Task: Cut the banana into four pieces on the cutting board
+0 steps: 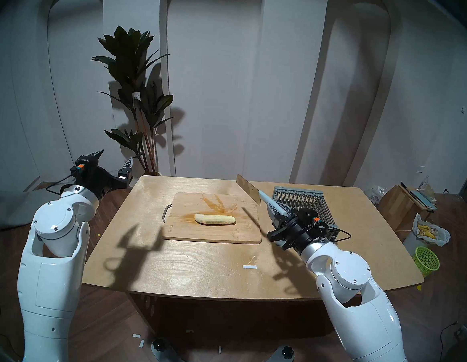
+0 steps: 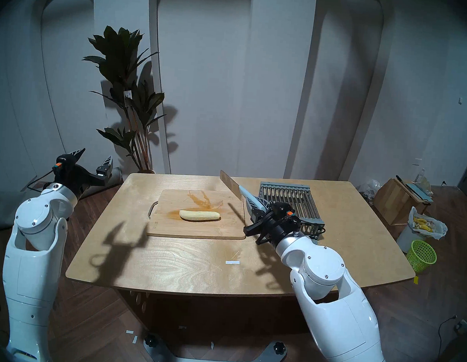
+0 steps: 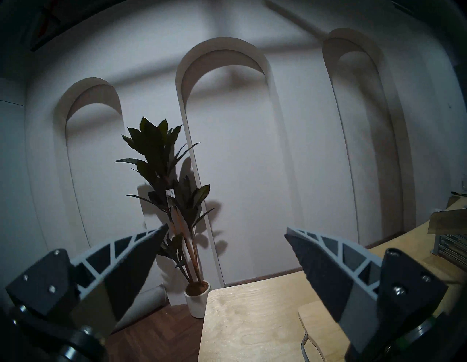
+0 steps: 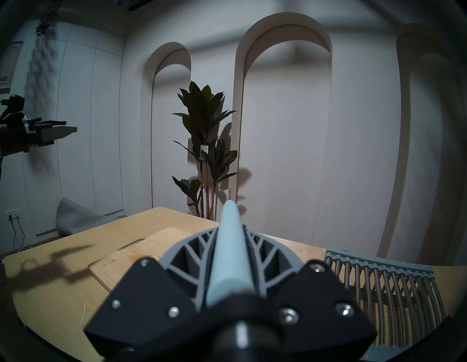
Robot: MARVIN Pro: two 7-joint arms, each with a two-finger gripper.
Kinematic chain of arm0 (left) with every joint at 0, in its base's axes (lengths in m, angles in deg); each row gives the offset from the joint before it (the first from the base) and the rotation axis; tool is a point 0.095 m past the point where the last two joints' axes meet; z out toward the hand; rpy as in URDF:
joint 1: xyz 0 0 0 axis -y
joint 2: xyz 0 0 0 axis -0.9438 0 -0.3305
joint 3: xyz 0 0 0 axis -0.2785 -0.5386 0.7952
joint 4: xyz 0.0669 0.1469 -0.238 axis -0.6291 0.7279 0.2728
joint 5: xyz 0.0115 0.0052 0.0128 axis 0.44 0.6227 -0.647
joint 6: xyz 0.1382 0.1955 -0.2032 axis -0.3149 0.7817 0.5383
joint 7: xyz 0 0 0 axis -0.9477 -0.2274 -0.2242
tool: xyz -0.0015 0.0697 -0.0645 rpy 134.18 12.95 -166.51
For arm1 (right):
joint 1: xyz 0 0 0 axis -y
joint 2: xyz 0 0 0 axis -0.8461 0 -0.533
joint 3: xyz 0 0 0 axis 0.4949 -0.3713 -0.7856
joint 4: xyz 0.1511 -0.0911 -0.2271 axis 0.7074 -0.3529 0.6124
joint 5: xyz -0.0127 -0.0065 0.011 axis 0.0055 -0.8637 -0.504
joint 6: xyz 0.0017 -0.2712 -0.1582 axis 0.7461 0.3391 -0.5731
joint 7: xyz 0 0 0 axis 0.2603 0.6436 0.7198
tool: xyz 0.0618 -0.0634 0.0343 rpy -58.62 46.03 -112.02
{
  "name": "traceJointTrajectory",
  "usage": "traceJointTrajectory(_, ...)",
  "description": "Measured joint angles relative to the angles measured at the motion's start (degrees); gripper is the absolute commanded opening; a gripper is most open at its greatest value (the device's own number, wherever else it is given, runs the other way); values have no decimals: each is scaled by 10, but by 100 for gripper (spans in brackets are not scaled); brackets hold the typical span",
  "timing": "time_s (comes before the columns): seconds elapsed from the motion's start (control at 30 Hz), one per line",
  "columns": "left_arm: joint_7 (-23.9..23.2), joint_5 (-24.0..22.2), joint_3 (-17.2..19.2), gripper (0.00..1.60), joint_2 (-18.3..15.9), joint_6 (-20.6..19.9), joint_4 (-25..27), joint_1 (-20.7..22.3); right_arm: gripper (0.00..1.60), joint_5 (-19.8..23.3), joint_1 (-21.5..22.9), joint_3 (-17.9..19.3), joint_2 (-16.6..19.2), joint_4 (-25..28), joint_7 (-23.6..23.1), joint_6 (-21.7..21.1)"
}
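A whole peeled banana (image 1: 214, 219) (image 2: 199, 215) lies across the middle of the cutting board (image 1: 222, 233) (image 2: 195, 230), just in front of an orange-brown stain. My right gripper (image 1: 277, 210) (image 4: 230, 232) is shut on the pale blue handle (image 4: 230, 252) of a knife. Its rectangular blade (image 1: 248, 189) (image 2: 230, 184) is raised above the board's back right corner, apart from the banana. My left gripper (image 1: 114, 158) (image 3: 226, 228) hangs open and empty off the table's left back corner, well away from the board (image 3: 313, 318).
A grey slatted rack (image 1: 302, 207) stands on the table (image 1: 192, 271) right of the board, close behind my right wrist. A potted plant (image 1: 138, 99) stands past the table's back left corner. On the floor to the right are a wooden box (image 1: 400, 206), a white bag of peels (image 1: 429, 231) and a green basket (image 1: 426, 260).
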Motion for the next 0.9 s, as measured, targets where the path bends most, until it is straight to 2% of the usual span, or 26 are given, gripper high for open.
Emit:
traceJointTrajectory(0.2, -51, -28, 6, 160, -34, -20, -34, 32, 0, 2, -3, 0, 3, 0, -6, 1)
traceJointTrajectory(0.3, -96, -60, 10, 160, -57, -36, -55, 59, 0, 2, -5, -1, 3, 1, -11, 2)
traceJointTrajectory(0.67, -203, -153, -8, 160, -83, -73, -74, 113, 0, 2, -9, -21, 2, 1, -22, 8)
traceJointTrajectory(0.7, -219, -170, -14, 68, -85, -81, -76, 120, 0, 1, -9, -25, 1, 0, -23, 9)
traceJointTrajectory(0.73, -227, -178, -17, 18, -86, -85, -77, 124, 0, 0, -9, -27, 1, -1, -24, 10)
traceJointTrajectory(0.77, -236, -187, -20, 0, -87, -89, -78, 127, 0, 0, -9, -30, 1, -1, -24, 11)
traceJointTrajectory(0.9, -277, -232, -33, 0, -91, -111, -90, 140, 0, -8, -7, -40, -1, -7, -26, 17)
